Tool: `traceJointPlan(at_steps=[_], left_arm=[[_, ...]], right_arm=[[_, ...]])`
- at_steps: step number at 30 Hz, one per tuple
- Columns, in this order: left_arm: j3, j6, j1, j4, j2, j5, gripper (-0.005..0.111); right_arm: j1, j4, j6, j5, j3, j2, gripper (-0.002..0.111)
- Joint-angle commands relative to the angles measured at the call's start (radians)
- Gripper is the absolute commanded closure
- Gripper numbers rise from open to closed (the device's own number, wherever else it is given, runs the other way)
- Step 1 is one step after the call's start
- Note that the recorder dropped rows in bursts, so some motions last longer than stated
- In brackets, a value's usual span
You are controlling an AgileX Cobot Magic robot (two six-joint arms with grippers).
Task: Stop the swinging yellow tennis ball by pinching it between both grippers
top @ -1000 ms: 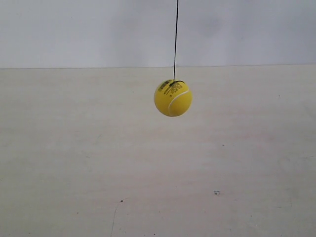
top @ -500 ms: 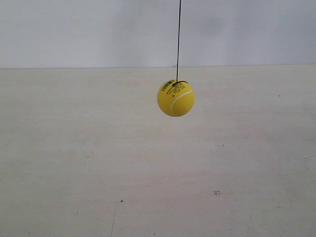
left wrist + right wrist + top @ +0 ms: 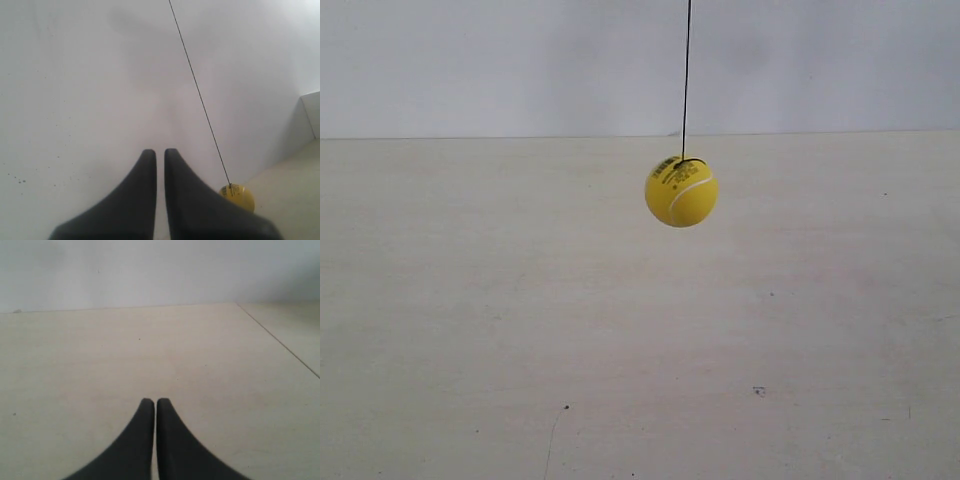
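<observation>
The yellow tennis ball [image 3: 682, 190] hangs on a thin dark string [image 3: 686, 70] above the pale table, with its white seam and black print facing the exterior camera. No arm shows in the exterior view. In the left wrist view my left gripper [image 3: 160, 152] is shut, with only a narrow slit between its black fingers and nothing in it; the ball [image 3: 240, 196] hangs off to one side, partly hidden behind one finger. My right gripper [image 3: 152, 401] is shut and empty over the table, and the ball is out of that view.
A pale wooden table [image 3: 520, 330] meets a plain white wall [image 3: 470, 60] at the back. The right wrist view shows a table edge or seam [image 3: 280, 340] running diagonally. Small dark specks [image 3: 758, 391] mark the tabletop.
The ball has swung steadily toward the exterior view's right and risen slightly, its string leaning with it.
</observation>
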Motion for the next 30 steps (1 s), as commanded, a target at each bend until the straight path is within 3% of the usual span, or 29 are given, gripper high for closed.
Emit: traceJointPlan(at_steps=[1, 30], left_arm=[[0.004, -0.01, -0.003, -0.012, -0.001, -0.001, 0.102], [0.004, -0.007, -0.003, -0.004, -0.001, 0.004, 0.102]], right_arm=[[-0.005, -0.048, 0.04, 0.005, 0.0, 0.0, 0.108], [-0.005, -0.048, 0.051, 0.06, 0.0, 0.0, 0.108]])
